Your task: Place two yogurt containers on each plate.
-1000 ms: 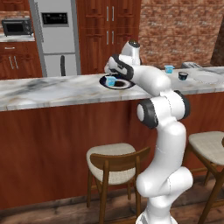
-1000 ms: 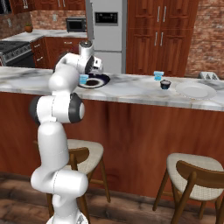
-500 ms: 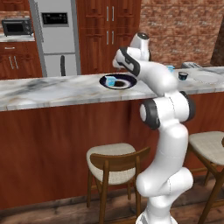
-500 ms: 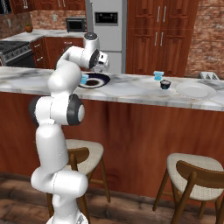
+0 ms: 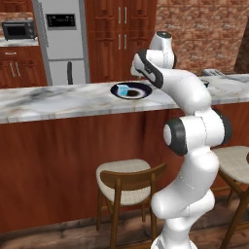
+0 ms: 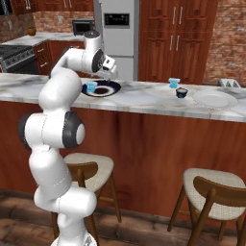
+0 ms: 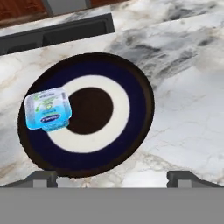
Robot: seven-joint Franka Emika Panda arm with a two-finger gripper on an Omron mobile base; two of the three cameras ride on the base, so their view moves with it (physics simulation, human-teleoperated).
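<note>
A dark navy plate (image 7: 140,87) with a pale ring lies on the marble counter. One light-blue yogurt container (image 7: 48,109) sits on its left part, lid up; it is also seen from the base as the yogurt cup (image 5: 124,90) (image 6: 91,86) on the dark plate (image 5: 138,92) (image 6: 108,90). My gripper (image 7: 113,177) (image 6: 111,74) hovers above the plate, open, with nothing between its fingertips (image 7: 43,177). Another yogurt container (image 6: 174,82) stands farther right on the counter. The pale plate (image 6: 215,99) lies bare at the right end.
A small black cup (image 6: 181,92) stands between the second yogurt and the pale plate. A toaster (image 6: 226,82) sits at the counter's far right. Wooden stools (image 6: 211,192) stand below the counter edge. A fridge (image 5: 63,39) and cabinets are behind.
The hand has lifted off the dark plate and swung up and to the right. The yogurt container stays on the plate, and the jaws stand a little wider.
</note>
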